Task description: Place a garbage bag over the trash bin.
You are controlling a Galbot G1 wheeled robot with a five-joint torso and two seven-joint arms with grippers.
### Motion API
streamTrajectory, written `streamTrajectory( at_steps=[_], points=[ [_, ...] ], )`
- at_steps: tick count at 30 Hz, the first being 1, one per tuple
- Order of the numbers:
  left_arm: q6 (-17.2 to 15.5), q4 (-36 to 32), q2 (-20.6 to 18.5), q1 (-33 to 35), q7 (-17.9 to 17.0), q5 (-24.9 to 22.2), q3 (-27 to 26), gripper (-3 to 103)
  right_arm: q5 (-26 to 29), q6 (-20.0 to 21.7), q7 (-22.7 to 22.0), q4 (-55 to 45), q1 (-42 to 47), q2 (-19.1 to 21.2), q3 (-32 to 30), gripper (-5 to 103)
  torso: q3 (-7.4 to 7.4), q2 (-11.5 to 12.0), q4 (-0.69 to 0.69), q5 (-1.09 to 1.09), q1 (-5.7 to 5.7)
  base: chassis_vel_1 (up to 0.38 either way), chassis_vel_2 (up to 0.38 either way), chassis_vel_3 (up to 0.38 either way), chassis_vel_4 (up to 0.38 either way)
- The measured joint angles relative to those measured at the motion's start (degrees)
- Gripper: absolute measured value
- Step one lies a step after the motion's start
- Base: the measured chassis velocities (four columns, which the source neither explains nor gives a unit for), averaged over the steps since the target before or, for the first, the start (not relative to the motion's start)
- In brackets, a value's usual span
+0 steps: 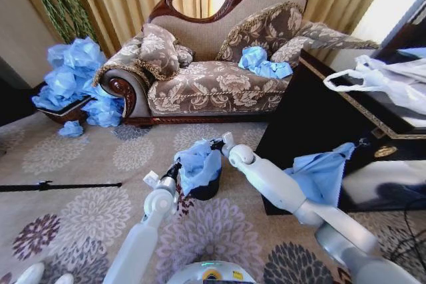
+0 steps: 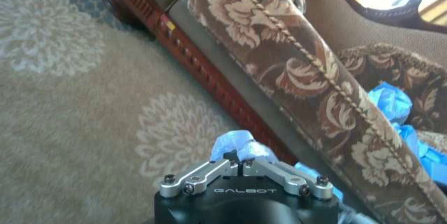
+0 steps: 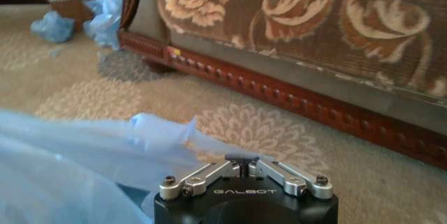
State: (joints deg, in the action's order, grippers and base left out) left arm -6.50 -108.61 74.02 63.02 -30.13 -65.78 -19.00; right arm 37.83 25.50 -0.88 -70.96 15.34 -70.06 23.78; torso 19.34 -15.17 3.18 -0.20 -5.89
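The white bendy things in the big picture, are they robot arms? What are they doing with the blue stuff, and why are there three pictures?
Yes, those are a robot's two arms. The big picture comes from a camera on its head, looking down at a flowery carpet in front of a sofa. The other two come from cameras on its wrists, so each shows the gripper up close. The blue stuff is a thin garbage bag, draped over a small black trash bin on the carpet. The left gripper is at one side of the bag and the right gripper at the other; both are pinched shut on its edge. A heap of blue bags lies beside the sofa.
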Motion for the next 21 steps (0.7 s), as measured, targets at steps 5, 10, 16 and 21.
streamTrajectory(
  at_steps=[5, 10, 16, 21],
  points=[
    [-0.1, 2.3, -0.3, -1.9, 1.0, -0.5, -0.5, 0, -2.6, -5.1, 5.5, 5.2, -1.5, -1.5, 2.9, 0, 0.0, 0.0, -0.02, 0.0, 0.0, 0.0, 0.0, 0.0, 0.0],
    [0.0, 5.4, 0.2, -4.4, 1.2, -0.7, -0.9, 0, -6.1, -9.0, 8.4, 9.0, -2.2, -3.4, 3.1, 0, -0.01, 0.0, -0.01, 0.0, 0.01, 0.0, 0.0, 0.0, 0.0],
    [0.6, 9.6, 0.8, -7.3, 1.5, -0.8, -1.6, 0, -14.3, -15.4, 14.2, 17.9, -4.5, -6.8, 1.5, 0, 0.0, 0.0, 0.0, -0.01, 0.01, 0.0, 0.0, 0.0, 0.0],
    [0.3, 13.5, 0.8, -9.2, 2.4, -1.3, -2.6, 0, -16.8, -17.2, 18.8, 22.4, -5.6, -8.7, 1.4, 0, 0.0, 0.0, -0.02, 0.0, 0.01, 0.0, 0.0, 0.0, 0.0]
  ],
)
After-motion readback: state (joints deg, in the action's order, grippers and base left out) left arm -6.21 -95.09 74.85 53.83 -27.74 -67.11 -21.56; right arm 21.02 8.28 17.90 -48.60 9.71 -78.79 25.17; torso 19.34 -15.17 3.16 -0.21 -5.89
